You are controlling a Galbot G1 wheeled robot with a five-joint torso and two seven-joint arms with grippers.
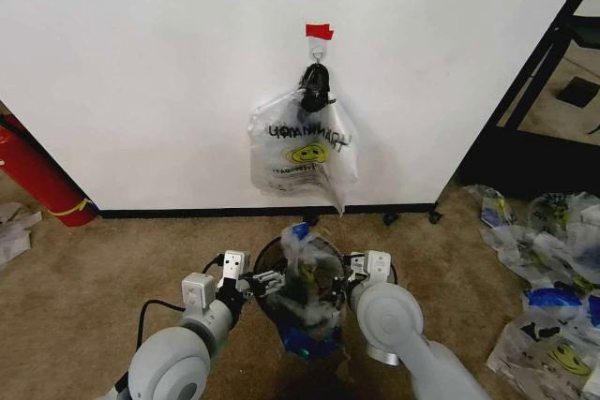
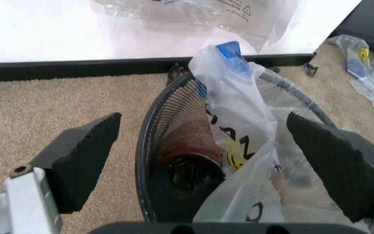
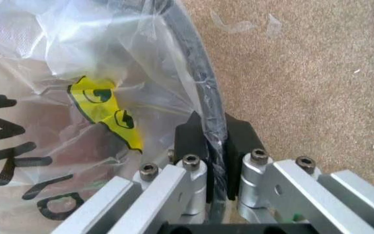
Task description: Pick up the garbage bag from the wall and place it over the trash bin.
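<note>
Two grippers are working at your bin [image 1: 281,274] — the bag [image 1: 309,274] is sitting in it, crumpled, with blue patches poking up. Your right gripper [image 3: 216,156] is pinching the bin's rim and the bag's plastic together. Your left gripper [image 2: 203,165] is hanging wide apart over the bin's other side, gripping nothing. Another bag [image 1: 302,152] is hanging on the wall [image 1: 141,63] hook.

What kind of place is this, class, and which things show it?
Probably an indoor test room set up for bag practice: carpet, a plain white wall with a hook under red tape, and spare plastic bags strewn about.
</note>
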